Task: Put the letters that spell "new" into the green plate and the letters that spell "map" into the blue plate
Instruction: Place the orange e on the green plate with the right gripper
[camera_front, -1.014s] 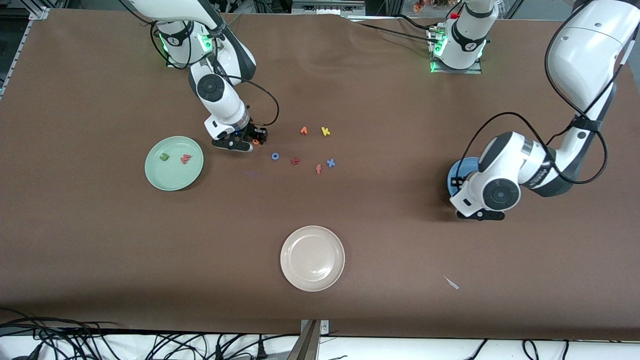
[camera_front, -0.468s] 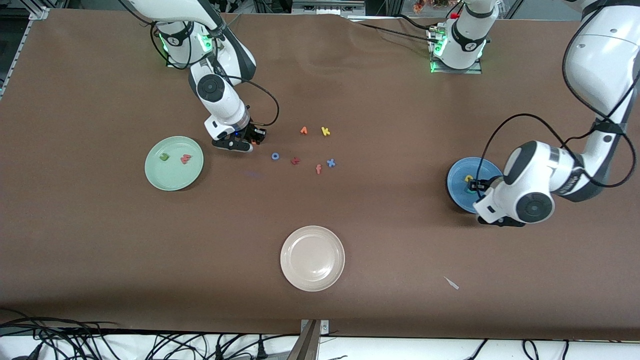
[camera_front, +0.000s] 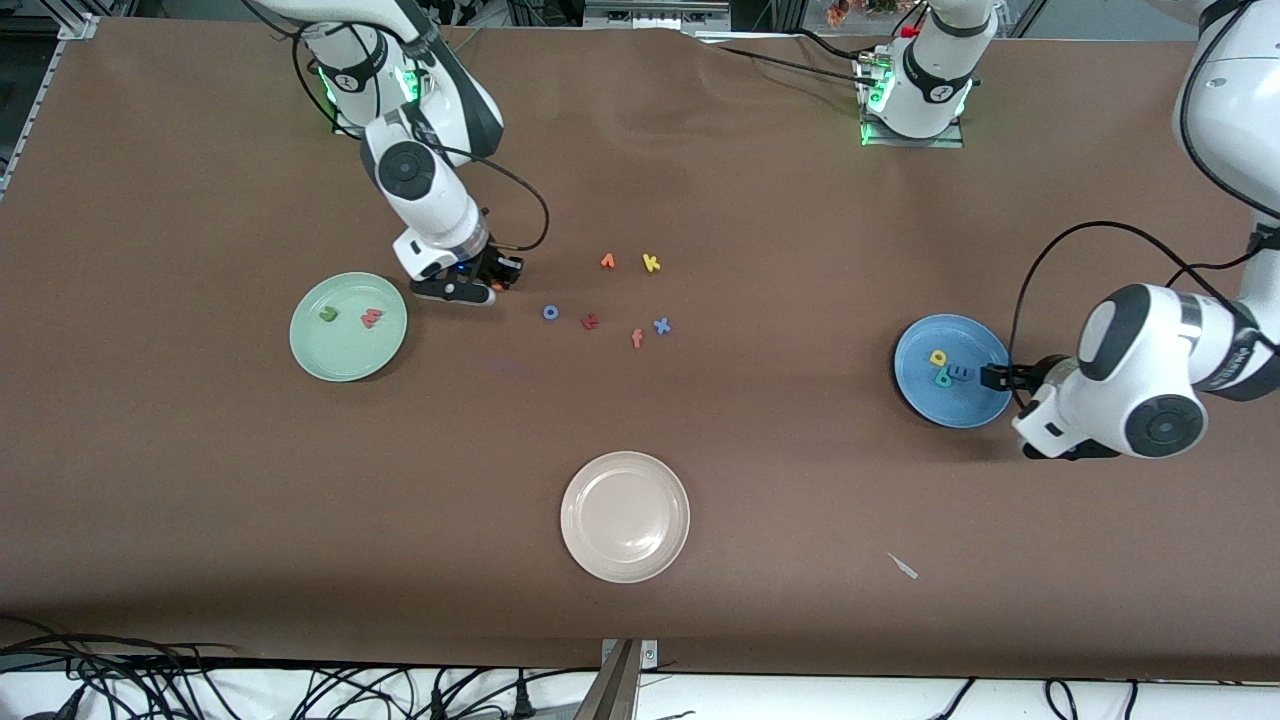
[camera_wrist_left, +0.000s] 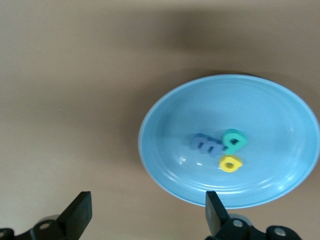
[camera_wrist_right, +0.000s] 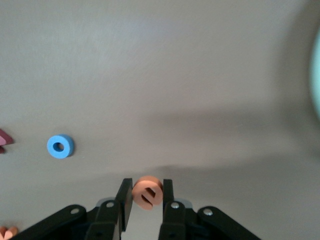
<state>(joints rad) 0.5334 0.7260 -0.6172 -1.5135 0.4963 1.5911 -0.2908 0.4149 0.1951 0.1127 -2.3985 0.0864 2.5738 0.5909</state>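
- Since a second ago the left pincer (camera_front: 992, 376) has backed off the blue plate (camera_front: 915, 385) and now hangs wide open over its edge, with m (camera_front: 959, 372), a (camera_front: 942, 379) and p (camera_front: 938, 357) all lying in it, so "map" looks done.
- Right pincer (camera_front: 497, 279) has shut on the orange e (camera_wrist_right: 147, 192) and shifted a little toward the green plate (camera_front: 345, 360).
- n (camera_front: 327, 313) and w (camera_front: 371, 318) already sit in that plate.
- Tip for this step: I'd lift clear of the desk (camera_front: 700, 450), carry the e over a bare patch of the plate, and only let go low so it doesn't bounce out.
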